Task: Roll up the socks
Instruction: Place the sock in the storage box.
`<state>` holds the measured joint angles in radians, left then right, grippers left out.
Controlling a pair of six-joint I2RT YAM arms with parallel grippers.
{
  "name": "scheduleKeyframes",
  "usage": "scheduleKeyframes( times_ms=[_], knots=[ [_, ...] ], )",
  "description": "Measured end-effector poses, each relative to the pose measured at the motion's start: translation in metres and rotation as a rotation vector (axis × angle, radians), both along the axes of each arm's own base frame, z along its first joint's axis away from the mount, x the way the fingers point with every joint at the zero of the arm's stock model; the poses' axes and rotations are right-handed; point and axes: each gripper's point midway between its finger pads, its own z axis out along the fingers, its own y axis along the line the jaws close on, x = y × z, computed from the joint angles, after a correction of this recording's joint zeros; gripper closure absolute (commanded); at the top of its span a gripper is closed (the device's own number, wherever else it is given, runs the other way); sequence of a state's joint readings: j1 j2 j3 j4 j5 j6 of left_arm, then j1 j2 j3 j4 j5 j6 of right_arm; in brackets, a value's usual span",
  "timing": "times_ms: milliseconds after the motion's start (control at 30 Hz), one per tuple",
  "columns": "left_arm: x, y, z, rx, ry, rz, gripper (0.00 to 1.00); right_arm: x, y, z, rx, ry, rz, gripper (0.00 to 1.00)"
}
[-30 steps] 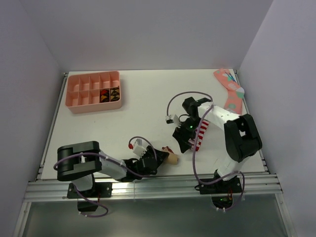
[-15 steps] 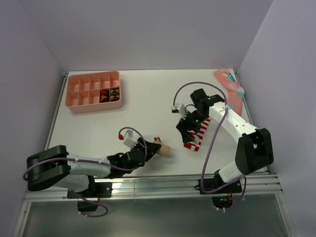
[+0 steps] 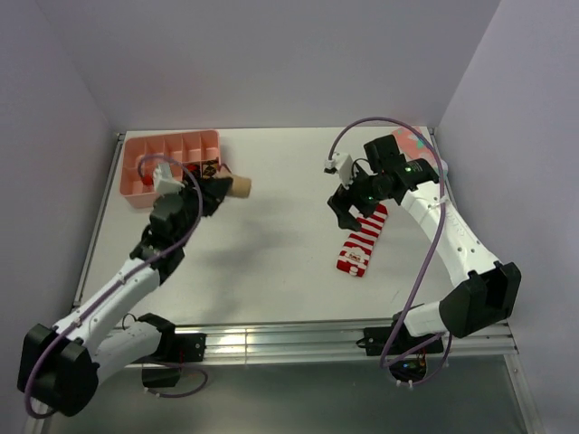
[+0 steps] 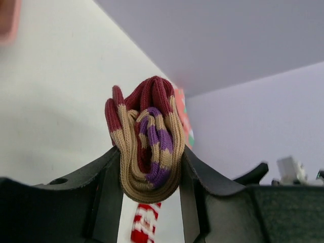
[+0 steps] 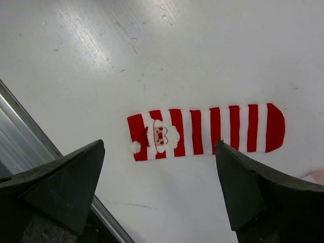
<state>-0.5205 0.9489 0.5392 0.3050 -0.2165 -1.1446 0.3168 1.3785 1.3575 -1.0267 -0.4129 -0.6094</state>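
Observation:
My left gripper (image 3: pixel 226 187) is shut on the rolled tan sock (image 3: pixel 239 186) with dark red and purple stripes. It holds the roll in the air beside the pink tray (image 3: pixel 136 154). In the left wrist view the roll (image 4: pixel 147 142) sits clamped between my two fingers (image 4: pixel 101 192). The red-and-white striped sock (image 3: pixel 362 240) lies flat and unrolled on the table, also in the right wrist view (image 5: pixel 202 130). My right gripper (image 3: pixel 348 210) is open and empty, hovering above that sock's far end.
The pink compartment tray at the far left holds a few dark rolled items (image 3: pixel 201 172). A pink sock with teal and grey pattern (image 3: pixel 423 163) lies at the far right corner. The metal rail (image 3: pixel 271 344) runs along the near edge.
My left arm has swung from the near edge up to the far left, carrying the rolled tan sock to the tray. My right gripper has stayed open above the striped sock and risen.

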Motion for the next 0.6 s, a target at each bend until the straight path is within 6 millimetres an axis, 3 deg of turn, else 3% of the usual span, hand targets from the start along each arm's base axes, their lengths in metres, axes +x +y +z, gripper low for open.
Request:
scheduleKeyframes(
  times_ms=[200, 367, 500, 600],
  knots=[
    [0.085, 0.057, 0.06, 0.097, -0.053, 0.013, 1.0, 0.008, -0.015, 0.002, -0.035, -0.008, -0.015, 0.03],
    [0.145, 0.109, 0.078, 0.171, -0.052, -0.045, 1.0, 0.025, -0.033, 0.008, -0.046, -0.009, -0.06, 0.03],
    [0.175, 0.145, 0.072, 0.175, -0.074, -0.125, 1.0, 0.028, -0.04, 0.006, -0.063, 0.013, -0.074, 0.03],
    [0.183, 0.17, 0.042, 0.156, -0.034, -0.195, 1.0, 0.027, -0.042, 0.003, -0.071, 0.03, -0.074, 0.03]
  ],
)
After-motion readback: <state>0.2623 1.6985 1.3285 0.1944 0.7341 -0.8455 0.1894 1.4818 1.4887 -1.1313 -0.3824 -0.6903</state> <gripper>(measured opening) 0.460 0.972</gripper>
